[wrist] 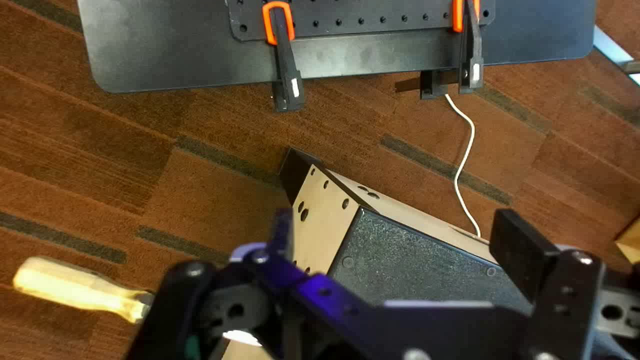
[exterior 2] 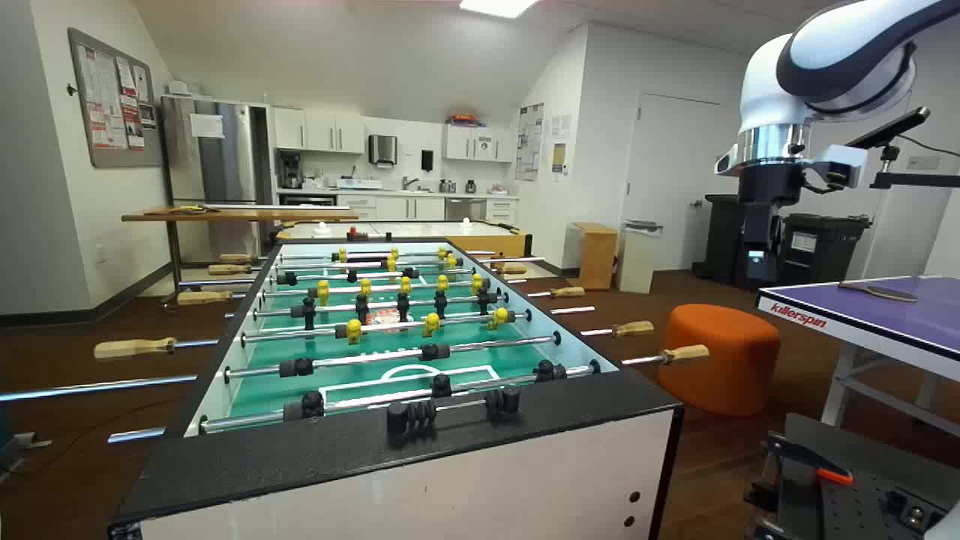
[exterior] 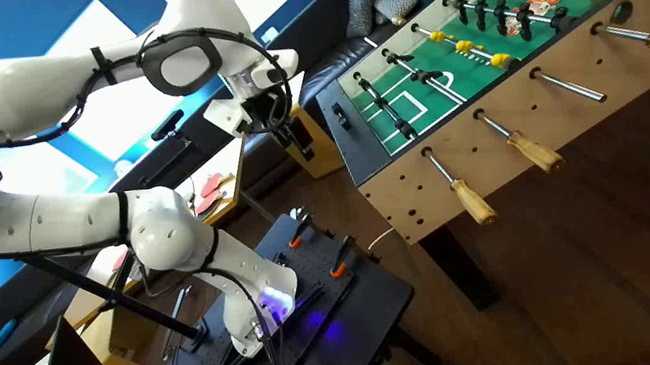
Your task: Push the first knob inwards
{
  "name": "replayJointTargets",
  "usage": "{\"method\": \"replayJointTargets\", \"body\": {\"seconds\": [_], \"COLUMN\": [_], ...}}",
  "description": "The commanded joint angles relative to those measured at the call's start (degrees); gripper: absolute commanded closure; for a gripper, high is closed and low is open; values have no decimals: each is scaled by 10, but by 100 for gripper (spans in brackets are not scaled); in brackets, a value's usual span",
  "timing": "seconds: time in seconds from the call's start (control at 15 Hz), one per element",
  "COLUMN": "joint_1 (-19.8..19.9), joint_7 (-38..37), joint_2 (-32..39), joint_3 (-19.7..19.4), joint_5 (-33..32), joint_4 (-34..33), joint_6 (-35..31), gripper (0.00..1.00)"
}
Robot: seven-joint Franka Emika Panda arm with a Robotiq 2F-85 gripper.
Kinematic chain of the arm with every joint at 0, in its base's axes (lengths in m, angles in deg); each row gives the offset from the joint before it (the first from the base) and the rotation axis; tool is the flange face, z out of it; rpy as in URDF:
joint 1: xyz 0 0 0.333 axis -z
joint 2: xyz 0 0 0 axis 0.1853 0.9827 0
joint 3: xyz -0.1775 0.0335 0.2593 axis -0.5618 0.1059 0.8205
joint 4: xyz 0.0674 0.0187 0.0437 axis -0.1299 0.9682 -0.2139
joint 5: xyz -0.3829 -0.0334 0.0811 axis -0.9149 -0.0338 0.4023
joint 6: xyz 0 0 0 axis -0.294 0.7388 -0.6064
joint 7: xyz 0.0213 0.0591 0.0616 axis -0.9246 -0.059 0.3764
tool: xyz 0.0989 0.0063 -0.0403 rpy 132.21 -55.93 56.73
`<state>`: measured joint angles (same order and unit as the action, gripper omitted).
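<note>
The first knob (exterior: 473,202) is a light-tan wooden handle at the near end of its row on the foosball table (exterior: 586,118). A length of its metal rod shows between handle and side panel. It also shows in an exterior view (exterior 2: 686,354) and at the left of the wrist view (wrist: 75,289), outside the jaws. My gripper (exterior: 302,144) points down, apart from the knob and above the table's end corner. It also shows in an exterior view (exterior 2: 757,255). In the wrist view the gripper (wrist: 400,240) is open, with nothing between its fingers.
A second wooden handle (exterior: 536,152) and a bare rod (exterior: 568,85) stick out further along the row. An orange stool (exterior 2: 720,356) stands behind the handles. The black robot stand (wrist: 175,55) carries orange-tipped clamps (wrist: 287,75). A purple ping-pong table (exterior 2: 922,300) is nearby.
</note>
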<state>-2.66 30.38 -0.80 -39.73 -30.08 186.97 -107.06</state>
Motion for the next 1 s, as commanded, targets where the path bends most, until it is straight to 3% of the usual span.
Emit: {"method": "replayJointTargets", "body": {"seconds": [0.0, 0.4, 0.93], "joint_1": [9, 9, 69], "joint_7": [5, 5, -135], "joint_2": [2, 2, 105], "joint_3": [9, 9, 2], "joint_5": [5, 5, 31], "joint_4": [-1, -1, -73], "joint_6": [2, 2, -134], "gripper": [0, 0, 0]}}
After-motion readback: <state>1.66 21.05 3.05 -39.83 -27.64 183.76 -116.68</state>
